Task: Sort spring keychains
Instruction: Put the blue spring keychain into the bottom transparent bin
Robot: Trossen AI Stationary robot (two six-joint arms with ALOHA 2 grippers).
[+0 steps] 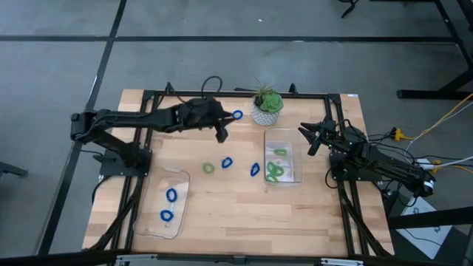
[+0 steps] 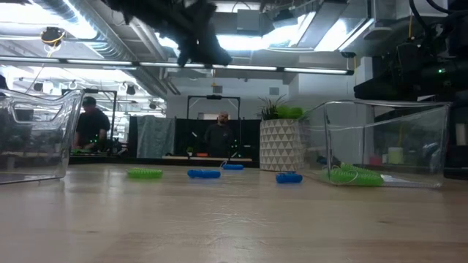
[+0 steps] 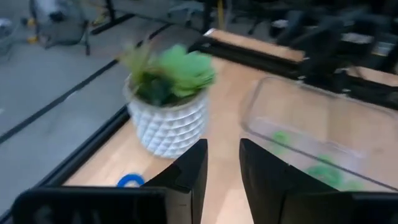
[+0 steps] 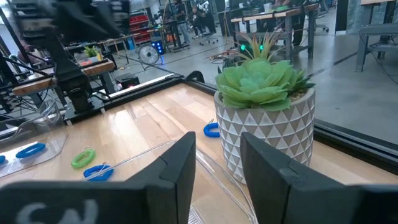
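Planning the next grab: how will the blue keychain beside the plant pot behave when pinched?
The blue keychain is a thin open coil, so it probably squashes and weighs little. Lying flat on the table, it may slide. The plant pot close by crowds the left gripper.

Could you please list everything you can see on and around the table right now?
table: one, light wood, under everything
clear trays: two, see-through, one near the left arm, one near the right arm
potted plant: one, green in a white pot, far edge
blue spring keychains: five, blue; two in the left tray, two loose between the trays, one beside the pot
green spring keychains: at least three, light green; one loose mid-table, the rest in the right tray
people: two, dark clothes, in the room beyond
left hand: one, dark, open, empty, above the table near the pot
right hand: one, dark, open, empty, beside the right tray
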